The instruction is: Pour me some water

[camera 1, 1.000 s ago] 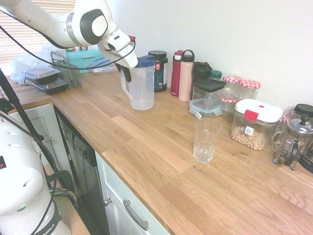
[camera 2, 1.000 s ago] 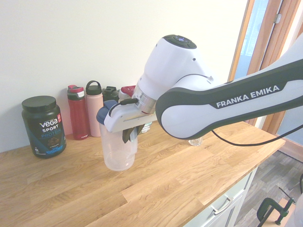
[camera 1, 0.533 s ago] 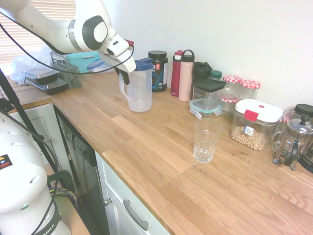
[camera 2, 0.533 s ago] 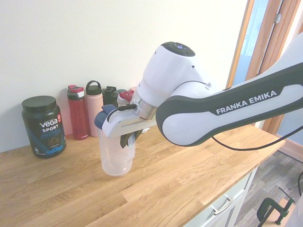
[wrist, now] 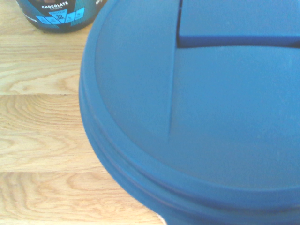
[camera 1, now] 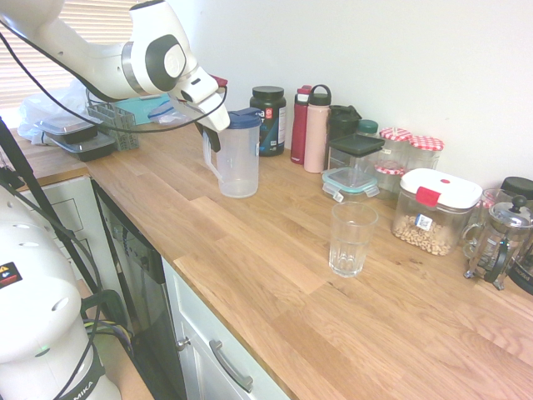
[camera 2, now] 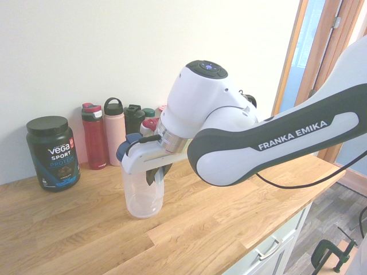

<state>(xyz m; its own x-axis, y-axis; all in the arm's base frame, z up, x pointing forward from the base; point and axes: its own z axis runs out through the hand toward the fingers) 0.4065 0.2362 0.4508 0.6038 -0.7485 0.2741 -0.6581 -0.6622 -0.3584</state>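
Now tool [camera 1: 213,133] clamped on pitcher [camera 1: 237,156] handle, upright.

We see a glossy white arm [camera 2: 269,137] built of rounded, bulbous segments. A wide dark grey band runs along one segment and carries the words FRANKA EMIKA in white capitals. A round dark cap with small blue marks tops one joint, and a silver ring sits where the wrist begins. The gripper [camera 1: 213,133] has a white body with dark fingers. A thin black cable [camera 1: 125,127] loops beside the wrist.
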